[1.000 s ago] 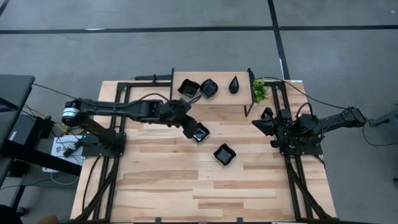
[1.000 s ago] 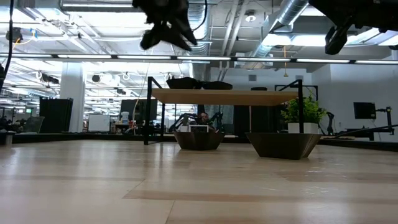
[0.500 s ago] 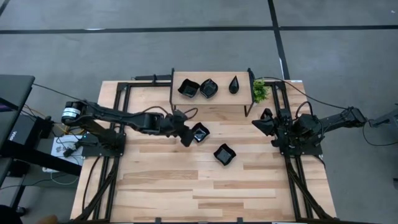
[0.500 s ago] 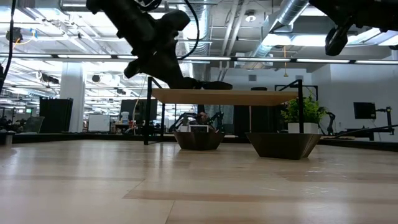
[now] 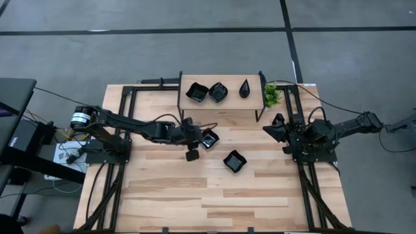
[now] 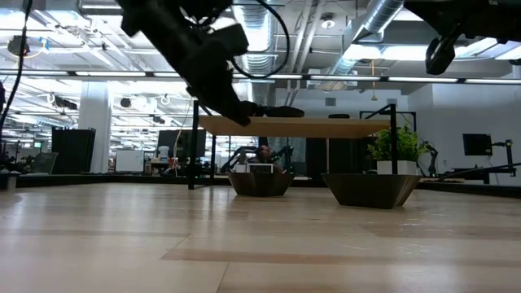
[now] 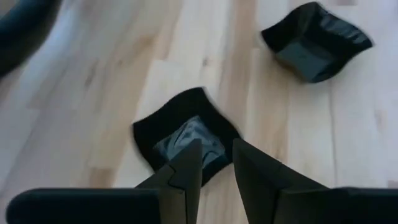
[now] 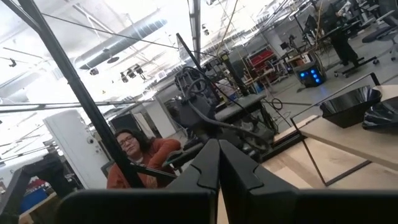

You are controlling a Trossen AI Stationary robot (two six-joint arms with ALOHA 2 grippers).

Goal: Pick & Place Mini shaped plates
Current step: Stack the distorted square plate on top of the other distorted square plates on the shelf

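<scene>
So, from the high view, the left gripper [image 5: 195, 148] is stretched out over the middle of the light wooden table [image 5: 162, 195], right next to a glossy black wavy-edged square plate [image 5: 209, 138] lying flat on the boards. A second wavy square plate [image 5: 234, 160] is seen just beside it, nearer the front edge. Three more black dishes are parked on the small raised wooden shelf [image 5: 227, 103] at the back: two square-ish plates [image 5: 196, 91] [image 5: 218, 91] touching each other and a teardrop plate [image 5: 244, 88] a bit apart. A small green plant [image 5: 271, 95] is tucked by the shelf's right end. The right gripper [image 5: 275, 125] is kept back at the table's right edge, away from all plates.

From the low view, the left arm [image 6: 203, 57] is seen hanging above the tabletop, and both table plates are shown resting on the wood in front of the shelf.

In the left wrist view, the fingers [image 7: 186, 168] are held a narrow gap apart, nothing gripped, with the near plate [image 7: 183, 134] right past the tips and the other plate [image 7: 317, 40] farther off.

In the right wrist view, the fingers [image 8: 205, 165] are pressed together, empty; a seated person [image 8: 140, 155] is seen beyond the table.
</scene>
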